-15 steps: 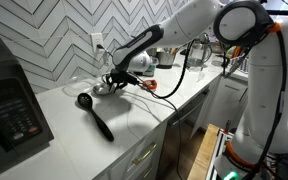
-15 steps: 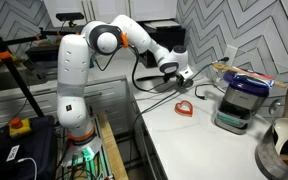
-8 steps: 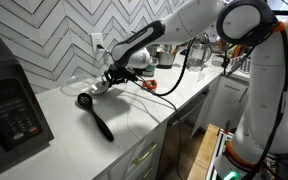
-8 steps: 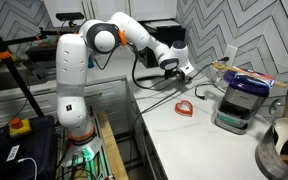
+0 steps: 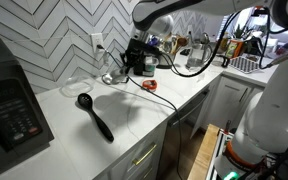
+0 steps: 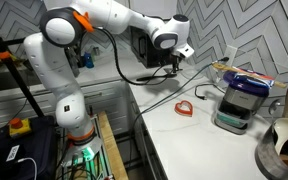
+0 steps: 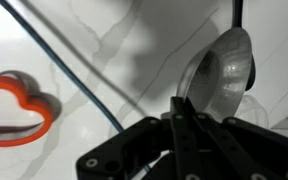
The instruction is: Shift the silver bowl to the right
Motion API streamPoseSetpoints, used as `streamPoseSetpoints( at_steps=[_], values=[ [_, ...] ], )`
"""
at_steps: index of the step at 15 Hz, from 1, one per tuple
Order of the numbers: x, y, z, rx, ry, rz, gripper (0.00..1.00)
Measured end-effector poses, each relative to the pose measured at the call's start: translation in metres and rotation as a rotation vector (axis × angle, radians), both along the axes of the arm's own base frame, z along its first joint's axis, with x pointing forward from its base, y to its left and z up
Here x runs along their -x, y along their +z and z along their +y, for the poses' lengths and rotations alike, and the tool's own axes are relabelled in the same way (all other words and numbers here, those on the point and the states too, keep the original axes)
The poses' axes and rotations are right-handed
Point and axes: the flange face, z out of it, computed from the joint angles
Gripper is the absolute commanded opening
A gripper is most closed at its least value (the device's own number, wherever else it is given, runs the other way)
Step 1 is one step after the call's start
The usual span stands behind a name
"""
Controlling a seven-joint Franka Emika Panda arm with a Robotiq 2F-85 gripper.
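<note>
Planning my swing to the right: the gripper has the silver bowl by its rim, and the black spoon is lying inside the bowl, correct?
Not quite. The black spoon is not in the bowl. It lies on the counter, apart from the silver bowl, as an exterior view shows. The rest holds: in the wrist view the gripper appears shut on the bowl's rim.
</note>
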Motion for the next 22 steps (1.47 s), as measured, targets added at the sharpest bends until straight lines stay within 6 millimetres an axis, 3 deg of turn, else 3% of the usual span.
streamPoseSetpoints(
  at_steps=[5, 9, 10, 14, 16, 19, 22],
  values=[
    [0.079, 0.061, -0.056, 0.147, -0.194, -0.053, 0.01],
    [0.151, 0.079, -0.083, 0.131, -0.415, -0.088, 0.03],
    [0.161, 0.079, -0.085, 0.131, -0.427, -0.091, 0.03],
    [0.157, 0.080, -0.081, 0.135, -0.418, -0.093, 0.01],
    [0.150, 0.077, -0.091, 0.126, -0.490, -0.100, 0.01],
    [0.155, 0.075, -0.147, 0.132, -0.650, -0.138, 0.01],
    [0.182, 0.062, -0.216, 0.166, -0.817, -0.134, 0.01]
  ],
)
